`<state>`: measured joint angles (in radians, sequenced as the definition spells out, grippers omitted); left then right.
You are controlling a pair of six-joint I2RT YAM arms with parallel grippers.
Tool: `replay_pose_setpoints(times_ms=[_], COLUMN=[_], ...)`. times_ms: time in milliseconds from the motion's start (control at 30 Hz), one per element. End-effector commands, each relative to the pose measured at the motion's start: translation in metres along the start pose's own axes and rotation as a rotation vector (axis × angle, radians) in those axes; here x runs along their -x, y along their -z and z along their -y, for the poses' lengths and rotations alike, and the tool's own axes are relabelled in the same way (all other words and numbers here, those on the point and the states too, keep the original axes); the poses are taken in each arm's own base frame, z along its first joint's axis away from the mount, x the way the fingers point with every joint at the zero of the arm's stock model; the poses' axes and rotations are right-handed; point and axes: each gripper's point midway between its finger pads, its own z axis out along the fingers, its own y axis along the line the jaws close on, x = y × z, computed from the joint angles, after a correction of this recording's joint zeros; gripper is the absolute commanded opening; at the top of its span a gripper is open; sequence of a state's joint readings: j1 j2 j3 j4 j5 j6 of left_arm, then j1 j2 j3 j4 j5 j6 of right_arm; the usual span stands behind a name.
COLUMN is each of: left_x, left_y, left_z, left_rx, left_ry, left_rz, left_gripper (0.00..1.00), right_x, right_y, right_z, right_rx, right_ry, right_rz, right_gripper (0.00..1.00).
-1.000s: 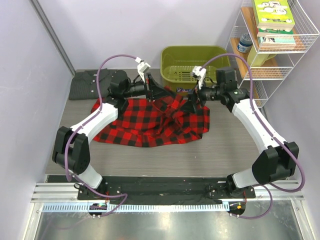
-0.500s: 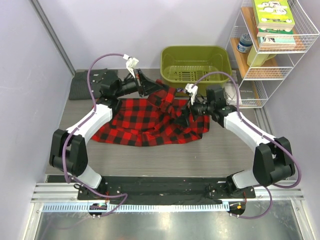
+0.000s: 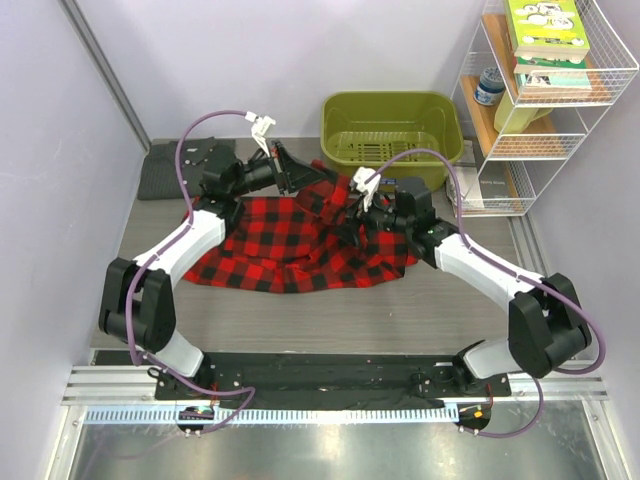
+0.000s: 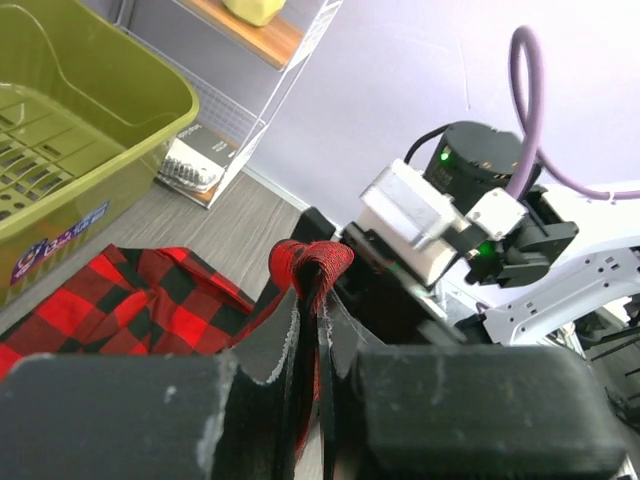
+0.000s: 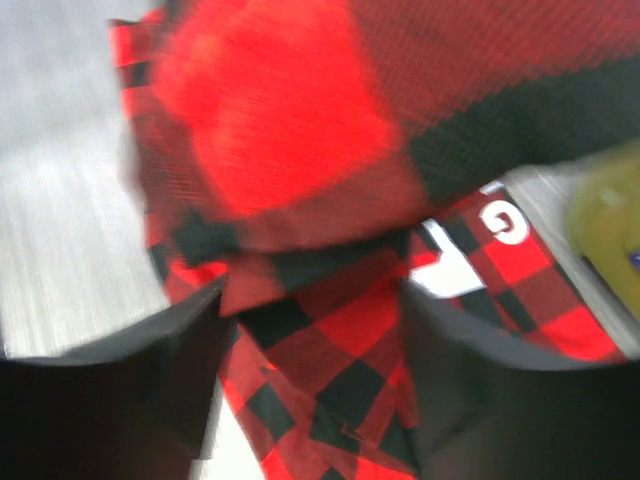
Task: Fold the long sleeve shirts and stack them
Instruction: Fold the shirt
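Note:
The red-and-black plaid shirt (image 3: 285, 245) lies spread on the table, with a fold bunched up near its middle. My left gripper (image 3: 322, 182) is shut on that raised plaid fold (image 4: 312, 262) and holds it above the table. My right gripper (image 3: 348, 222) is open, low over the bunched plaid, with fabric lying between its fingers (image 5: 140, 390). A white label (image 5: 455, 275) shows on the plaid beside them. The dark grey shirt (image 3: 160, 172) lies folded at the back left, partly hidden behind my left arm.
A green plastic basket (image 3: 390, 125) stands at the back, just behind the plaid shirt, and shows in the left wrist view (image 4: 90, 100). A white wire shelf (image 3: 545, 100) with books stands at the right. Walls close in on both sides.
My left gripper has pulled the plaid fold back and to the left. My right gripper has dropped and moved left over the bunched middle of the shirt.

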<state>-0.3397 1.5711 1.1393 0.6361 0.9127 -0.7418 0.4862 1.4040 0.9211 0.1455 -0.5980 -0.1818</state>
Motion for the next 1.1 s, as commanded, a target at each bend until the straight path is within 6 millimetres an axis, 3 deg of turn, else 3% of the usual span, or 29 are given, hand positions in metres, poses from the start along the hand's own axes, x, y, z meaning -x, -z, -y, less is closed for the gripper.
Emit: replay_pose_setpoints(times_ms=[0,67,100,233,267,333,367,400,467,500,567,667,700,733,833,967,1067], left_x=[0.029,0.025,0.023,-0.011,-0.025,-0.067,-0.065,-0.106,-0.13,-0.13,-0.119,-0.096,-0.081,-0.097,-0.092,-0.11,-0.128], left_y=[0.006,0.009,0.01,0.033,0.039,0.067,0.07,0.1,0.127,0.139,0.145,0.192,0.209,0.225,0.264,0.311,0.335], left_z=[0.02,0.034,0.039,0.066,0.065,0.073,0.062,0.077,0.073,0.072,0.042,-0.02,-0.041,-0.049,-0.088,-0.137,-0.155], left_rx=[-0.042,-0.107,-0.123,-0.26,-0.291,-0.291,-0.305,-0.29,-0.318,-0.304,-0.117,0.149,0.197,0.197,0.307,0.453,0.556], left_ry=[-0.06,-0.081,-0.087,-0.141,-0.251,-0.19,-0.543,-0.365,-0.513,-0.523,-0.39,-0.297,-0.398,-0.301,-0.262,-0.153,-0.08], left_rz=[0.067,0.028,0.016,-0.16,-0.194,-0.344,-0.347,-0.497,-0.648,-0.704,-0.707,-0.676,-0.727,-0.805,-0.919,-1.017,-1.055], left_gripper=[0.1,0.11,0.12,0.24,0.26,0.36,0.39,0.44,0.49,0.53,0.56,0.6,0.6,0.6,0.57,0.56,0.53], right_x=[0.016,0.024,0.028,0.046,0.048,0.054,0.056,0.063,0.064,0.071,0.075,0.076,0.075,0.07,0.062,0.046,0.038], right_y=[0.001,0.006,0.007,0.021,0.026,0.037,0.041,0.05,0.059,0.065,0.07,0.075,0.075,0.075,0.073,0.067,0.065], right_z=[0.032,0.039,0.039,0.042,0.044,0.04,0.038,0.036,0.033,0.03,0.024,0.016,0.014,0.013,0.0,-0.008,-0.011], right_rx=[-0.156,-0.199,-0.207,-0.226,-0.231,-0.233,-0.228,-0.236,-0.243,-0.244,-0.227,-0.198,-0.188,-0.178,-0.101,-0.054,-0.036], right_ry=[0.071,0.079,0.076,0.042,0.031,0.021,0.02,0.031,0.029,0.041,0.044,0.054,0.062,0.053,0.064,0.053,0.046], right_rz=[0.051,0.081,0.094,0.125,0.131,0.134,0.133,0.147,0.139,0.15,0.138,0.116,0.108,0.086,0.051,0.002,-0.027], right_gripper=[0.48,0.28,0.04,0.01,0.01,0.01,0.01,0.01,0.01,0.01,0.01,0.01,0.01,0.01,0.01,0.01,0.01])
